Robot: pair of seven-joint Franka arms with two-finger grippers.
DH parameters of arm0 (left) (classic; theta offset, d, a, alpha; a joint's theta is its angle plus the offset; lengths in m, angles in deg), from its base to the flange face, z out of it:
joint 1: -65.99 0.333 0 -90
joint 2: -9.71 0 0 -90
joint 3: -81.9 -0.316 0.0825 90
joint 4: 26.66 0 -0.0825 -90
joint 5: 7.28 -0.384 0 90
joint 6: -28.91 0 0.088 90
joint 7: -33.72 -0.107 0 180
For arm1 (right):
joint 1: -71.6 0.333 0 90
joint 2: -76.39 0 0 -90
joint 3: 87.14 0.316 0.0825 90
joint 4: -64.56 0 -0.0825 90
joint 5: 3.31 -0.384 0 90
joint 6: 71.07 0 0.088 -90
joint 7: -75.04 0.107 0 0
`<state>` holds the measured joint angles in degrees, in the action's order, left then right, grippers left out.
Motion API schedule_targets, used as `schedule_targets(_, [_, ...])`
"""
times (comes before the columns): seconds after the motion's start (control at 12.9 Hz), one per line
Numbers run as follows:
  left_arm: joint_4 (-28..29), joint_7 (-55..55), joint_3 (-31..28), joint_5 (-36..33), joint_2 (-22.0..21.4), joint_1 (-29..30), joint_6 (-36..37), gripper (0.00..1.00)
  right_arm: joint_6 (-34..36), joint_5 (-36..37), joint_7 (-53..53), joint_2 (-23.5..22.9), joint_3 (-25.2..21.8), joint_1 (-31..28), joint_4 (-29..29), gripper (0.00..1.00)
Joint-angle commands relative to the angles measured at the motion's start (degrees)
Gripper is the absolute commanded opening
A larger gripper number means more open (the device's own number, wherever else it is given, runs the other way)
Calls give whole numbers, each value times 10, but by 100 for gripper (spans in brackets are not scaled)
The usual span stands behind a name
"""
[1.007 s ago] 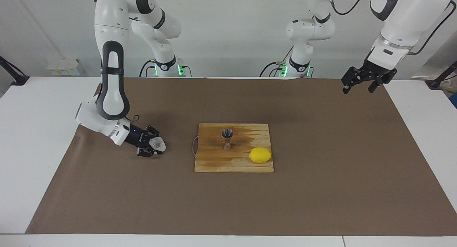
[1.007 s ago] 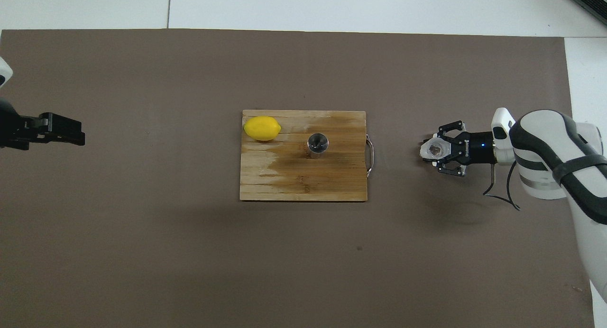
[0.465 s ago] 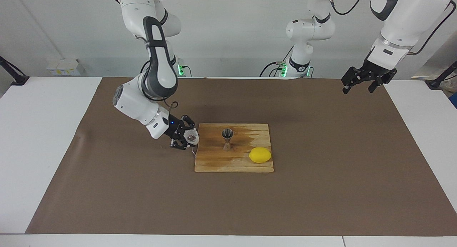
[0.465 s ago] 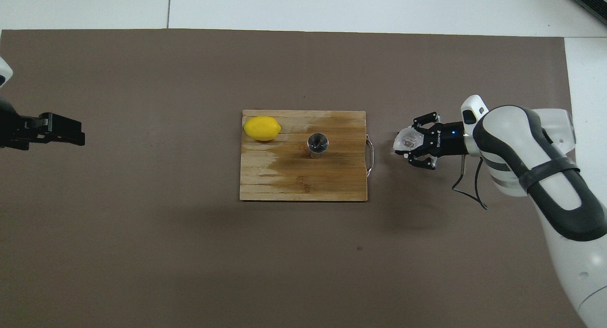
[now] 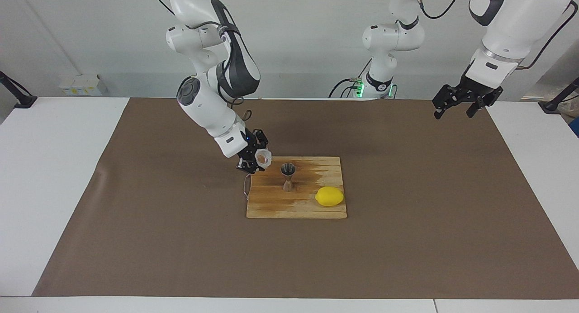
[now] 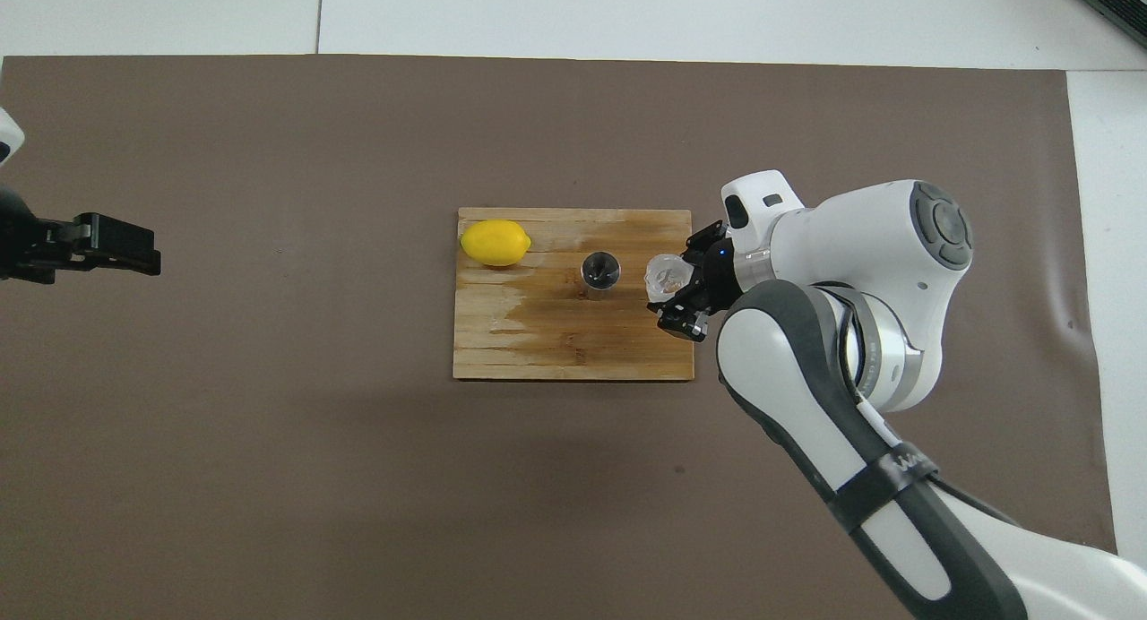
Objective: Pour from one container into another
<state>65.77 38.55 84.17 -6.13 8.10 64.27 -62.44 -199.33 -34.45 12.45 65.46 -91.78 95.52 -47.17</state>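
Here the surface [image 5: 54, 177] carries a wide brown mat [image 5: 407, 240] that covers nearly all of it, leaving white strips bare at both ends and along the edge farthest from me. Most of the mat lies open: broad free stretches run on every side of the wooden cutting board [image 5: 271, 206], which sits near the middle with its wire handle [image 5: 246, 186] at the edge toward my right arm's end.

My right arm bends down over that handle end of the board. My right gripper [image 5: 258, 159] is up in the air over the board's edge, clamped tight around the clear glass cup [image 5: 263, 157], which tilts with its mouth turned toward the jigger [image 5: 288, 176]. From overhead the cup [image 6: 666, 276] shows something pale brown inside it. The cup is near the jigger but apart from it.

My left arm waits, its gripper [image 5: 460, 106] hanging over the mat's edge at my left arm's end, well apart from the board, fingers spread wide and holding nothing.

The lemon [image 5: 329, 196] lies on the board's corner farthest from me, toward my left arm's end. The steel jigger stands upright mid-board, between cup and lemon, with bare wood around its foot.
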Motion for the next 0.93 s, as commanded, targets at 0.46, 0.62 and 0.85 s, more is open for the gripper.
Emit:
schedule_targets(0.46, [2, -3, 7, -10, -4, 9, 8, 100, 13, 194, 215, -7, 2, 53, 51, 13])
schedule_targets(0.62, [2, -3, 7, -10, -4, 8, 8, 100, 15, 235, 237, -7, 2, 60, 51, 12])
schedule_targets(0.85, [2, -3, 7, -10, -4, 9, 8, 100, 55, 277, 253, -9, 2, 69, 82, 11])
